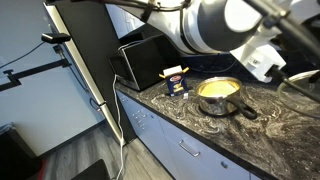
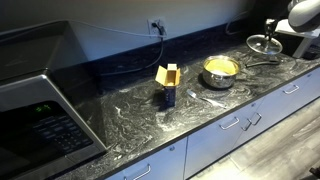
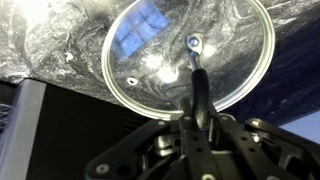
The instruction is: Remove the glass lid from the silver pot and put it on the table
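Far left in an exterior view, black microwave (image 2: 40, 110), glossy door, greenish display too small to read. Next along the table (image 2: 130, 120), black stone veined white over pale grey-blue drawers (image 2: 235, 125): a blue carton (image 2: 167, 76), yellow flaps up, print illegible. Right of it, the silver pot (image 2: 221, 70), round and shallow, yellow inside, uncovered, long dark handle (image 1: 245, 110) jutting from its side. Farther right, off the pot and tilted, the glass lid (image 2: 260, 45), clear, metal-rimmed. In the wrist view, gripper (image 3: 196, 117) clamped at the lid's dark handle (image 3: 192, 42), which crosses the glass. The rim is clear of the stone. Bare counter between microwave and carton.
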Available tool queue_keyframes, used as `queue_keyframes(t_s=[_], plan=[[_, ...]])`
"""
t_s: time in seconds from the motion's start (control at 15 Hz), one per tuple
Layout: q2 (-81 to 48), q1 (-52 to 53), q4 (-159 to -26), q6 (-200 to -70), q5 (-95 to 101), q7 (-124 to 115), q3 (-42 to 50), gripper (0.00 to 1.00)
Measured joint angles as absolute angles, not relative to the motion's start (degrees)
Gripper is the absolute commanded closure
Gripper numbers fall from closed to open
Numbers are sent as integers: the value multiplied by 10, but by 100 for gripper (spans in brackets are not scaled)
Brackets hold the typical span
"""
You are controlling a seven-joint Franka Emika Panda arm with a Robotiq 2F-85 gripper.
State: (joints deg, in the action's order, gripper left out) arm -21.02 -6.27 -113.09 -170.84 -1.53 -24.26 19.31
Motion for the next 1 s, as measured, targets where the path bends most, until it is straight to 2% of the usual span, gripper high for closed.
queue_keyframes(t_s=[1.0], plan=[[-359,-43,-1031,-1697,-62,-334,215,96]])
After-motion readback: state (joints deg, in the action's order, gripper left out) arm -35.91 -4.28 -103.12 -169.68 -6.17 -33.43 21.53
